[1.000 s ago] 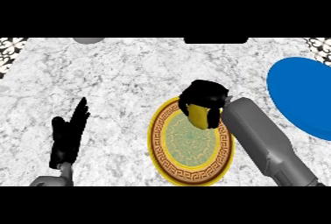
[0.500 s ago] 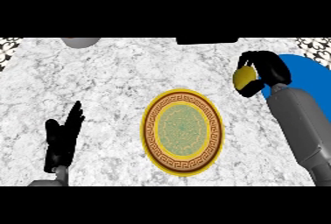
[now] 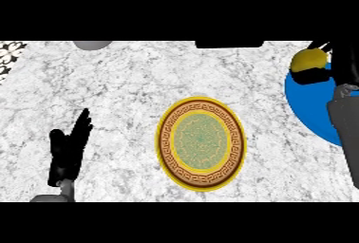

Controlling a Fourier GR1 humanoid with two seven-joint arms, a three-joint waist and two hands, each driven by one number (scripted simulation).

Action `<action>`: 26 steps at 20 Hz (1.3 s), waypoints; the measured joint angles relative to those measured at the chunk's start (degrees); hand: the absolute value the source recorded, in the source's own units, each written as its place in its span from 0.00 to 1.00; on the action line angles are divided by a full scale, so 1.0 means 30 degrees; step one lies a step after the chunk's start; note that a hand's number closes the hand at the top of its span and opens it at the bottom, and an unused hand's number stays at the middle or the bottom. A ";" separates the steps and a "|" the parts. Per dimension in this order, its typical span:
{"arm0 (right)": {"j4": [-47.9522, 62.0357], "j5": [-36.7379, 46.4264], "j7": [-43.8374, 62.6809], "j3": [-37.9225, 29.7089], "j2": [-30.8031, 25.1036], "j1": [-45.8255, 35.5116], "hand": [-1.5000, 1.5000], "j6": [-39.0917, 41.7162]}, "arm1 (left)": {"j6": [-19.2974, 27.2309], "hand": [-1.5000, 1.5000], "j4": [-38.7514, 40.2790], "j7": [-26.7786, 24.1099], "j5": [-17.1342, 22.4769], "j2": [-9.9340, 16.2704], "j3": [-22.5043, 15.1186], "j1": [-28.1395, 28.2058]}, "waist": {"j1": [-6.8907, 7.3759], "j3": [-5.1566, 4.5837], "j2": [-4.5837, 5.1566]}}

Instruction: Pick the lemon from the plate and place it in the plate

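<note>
The yellow lemon (image 3: 307,60) is at the far right, over the far edge of the blue plate (image 3: 313,105). My right hand (image 3: 344,58) is curled round the lemon, with dark fingers showing above and below it; the grey forearm runs down the right edge. The gold-rimmed patterned plate (image 3: 202,142) lies in the middle of the marble counter with nothing on it. My left hand (image 3: 69,148) rests open at the lower left, fingers pointing up, well away from both plates.
A grey round object (image 3: 92,44) and a dark object (image 3: 229,43) sit at the counter's far edge. A black-and-white patterned patch (image 3: 10,51) shows at the top left corner. The blue plate is cut off by the right edge of the view.
My right hand has lifted the lemon off the gold-rimmed plate and carried it right and away, to over the blue plate's far edge. The left hand has stayed put.
</note>
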 measured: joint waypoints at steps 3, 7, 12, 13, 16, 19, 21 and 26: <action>-0.1544 -0.0161 0.1122 -0.0759 -0.0648 0.0996 1.00 0.0416 | -0.0146 0.50 0.0052 -0.0218 -0.0097 -0.0107 -0.0067 0.0077 | 0.0202 0.0005 0.0067; -0.1234 -0.0562 0.1079 -0.1957 -0.1436 0.1416 1.00 0.0509 | -0.0386 0.50 0.0025 0.0128 -0.0168 -0.0177 -0.0017 -0.0323 | 0.0447 0.0014 0.0153; 0.1369 -0.0923 -0.0258 -0.3027 -0.2285 0.1203 1.00 0.0288 | -0.0441 0.50 0.0213 0.0121 -0.0453 -0.0459 -0.0035 -0.0580 | 0.0633 0.0023 0.0222; 0.2142 -0.1009 -0.0710 -0.3258 -0.2485 0.1100 1.00 0.0150 | -0.0503 0.50 0.0395 -0.0001 -0.0429 -0.0429 0.0104 -0.0719 | 0.0664 0.0022 0.0233; 0.4622 -0.0809 -0.1549 -0.3521 -0.2737 0.0493 1.00 -0.0402 | -0.0484 0.50 0.0379 -0.0281 -0.0611 -0.0674 -0.0042 -0.0496 | 0.0777 0.0028 0.0262; 0.7035 -0.0941 -0.2447 -0.3868 -0.3372 -0.0077 1.00 0.0046 | -0.0351 0.50 0.0315 -0.0234 -0.0868 -0.0989 -0.0364 -0.0298 | 0.0900 0.0038 0.0306; 0.8156 -0.1169 -0.2957 -0.3964 -0.3394 -0.0186 1.00 0.0593 | -0.0196 0.50 0.0153 -0.0200 -0.1034 -0.1139 -0.0485 -0.0236 | 0.0919 0.0037 0.0308; 1.1189 -0.1671 -0.4398 -0.4300 -0.4166 -0.0545 0.00 0.2691 | -0.0713 0.50 0.0218 -0.0144 -0.0708 -0.0753 -0.0077 -0.0484 | 0.1020 0.0053 0.0365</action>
